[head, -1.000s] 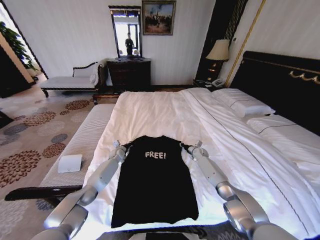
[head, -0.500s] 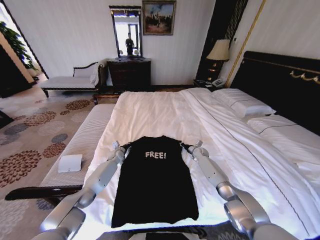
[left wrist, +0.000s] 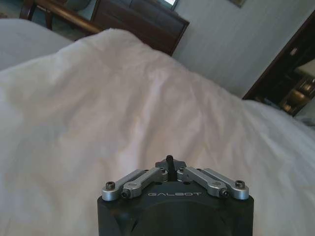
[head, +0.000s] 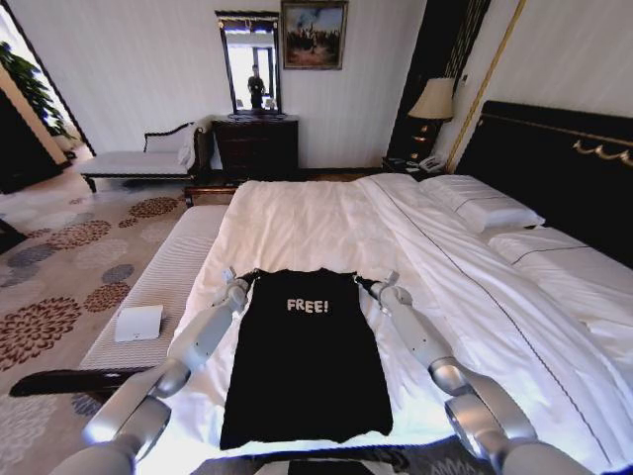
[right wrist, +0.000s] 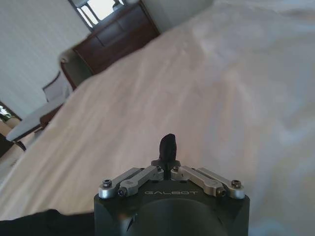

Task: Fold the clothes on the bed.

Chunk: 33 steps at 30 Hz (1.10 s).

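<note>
White block letters spelling "FREE!" stand on the chest of the black short-sleeved cotton T-shirt (head: 305, 351), which is held at the shoulders by both grippers, its top lifted off the white-sheeted bed with the dark wooden frame (head: 326, 213). The word sits between the two sets of jaws, roughly level with them and a little nearer the robot. In the left wrist view, the brand name "GALBOT" is printed in pale capitals on the black housing of the left gripper (left wrist: 169, 162), just behind its metal linkage and the closed jaws. The same "GALBOT" mark appears in the right wrist view on the black housing of the right gripper (right wrist: 168, 147), again directly behind the jaws.
</note>
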Tool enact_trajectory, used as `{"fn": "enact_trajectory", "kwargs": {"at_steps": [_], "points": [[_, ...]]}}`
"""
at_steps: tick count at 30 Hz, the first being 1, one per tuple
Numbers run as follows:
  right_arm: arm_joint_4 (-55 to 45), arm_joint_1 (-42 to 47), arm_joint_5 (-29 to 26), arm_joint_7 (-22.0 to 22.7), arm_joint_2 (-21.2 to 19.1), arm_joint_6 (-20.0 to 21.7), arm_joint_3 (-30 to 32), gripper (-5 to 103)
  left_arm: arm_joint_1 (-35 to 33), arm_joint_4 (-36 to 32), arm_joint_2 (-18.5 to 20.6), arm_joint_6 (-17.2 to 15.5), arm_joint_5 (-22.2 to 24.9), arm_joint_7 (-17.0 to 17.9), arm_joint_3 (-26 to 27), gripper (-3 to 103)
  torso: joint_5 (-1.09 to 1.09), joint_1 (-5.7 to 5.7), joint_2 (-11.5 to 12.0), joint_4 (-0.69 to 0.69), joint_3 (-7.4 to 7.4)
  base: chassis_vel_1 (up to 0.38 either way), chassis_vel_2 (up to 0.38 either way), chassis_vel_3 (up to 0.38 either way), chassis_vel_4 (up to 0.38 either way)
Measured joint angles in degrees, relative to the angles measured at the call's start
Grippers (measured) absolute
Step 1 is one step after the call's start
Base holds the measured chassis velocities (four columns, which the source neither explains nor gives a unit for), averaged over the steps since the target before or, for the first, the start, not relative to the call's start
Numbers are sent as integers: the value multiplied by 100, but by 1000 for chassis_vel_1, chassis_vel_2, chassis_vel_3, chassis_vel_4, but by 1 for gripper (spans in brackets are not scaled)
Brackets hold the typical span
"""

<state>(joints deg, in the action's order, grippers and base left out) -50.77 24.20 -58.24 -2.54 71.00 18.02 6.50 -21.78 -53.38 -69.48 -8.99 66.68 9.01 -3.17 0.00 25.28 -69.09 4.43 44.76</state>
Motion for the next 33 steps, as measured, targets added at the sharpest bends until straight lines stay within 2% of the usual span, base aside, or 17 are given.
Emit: {"fn": "enact_trajectory", "kwargs": {"at_steps": [9,13,18,25,27,29,33], "points": [[638,-949,213,72,214,-290,-346,1,663,517,-137,123,202,-167,-13,3,-1,0,0,-2,1,0,0,0,0],[837,-1208,271,53,278,-394,-480,1,1021,869,-237,209,304,-362,-79,3,1,1,0,-1,0,0,0,0,0],[1173,-1460,472,23,433,-572,-636,1,1323,1487,-598,347,99,-522,-21,3,0,1,0,-2,0,0,0,0,0],[1537,-1566,785,-19,528,-803,-623,1,1463,1913,-827,371,-222,-684,19,3,0,1,0,0,0,0,0,0,0],[1612,-1560,1221,-20,527,-988,-609,1,1447,1920,-805,380,-236,-707,47,3,2,1,0,1,0,0,0,0,0],[1576,-1534,1319,-18,508,-1025,-616,1,1400,1845,-768,389,-236,-711,50,3,0,1,0,0,-1,0,0,0,0],[1283,-1263,1713,40,453,-1306,-563,1,967,1125,-572,489,-284,-514,142,3,0,1,0,-1,-1,0,0,0,0]]}}
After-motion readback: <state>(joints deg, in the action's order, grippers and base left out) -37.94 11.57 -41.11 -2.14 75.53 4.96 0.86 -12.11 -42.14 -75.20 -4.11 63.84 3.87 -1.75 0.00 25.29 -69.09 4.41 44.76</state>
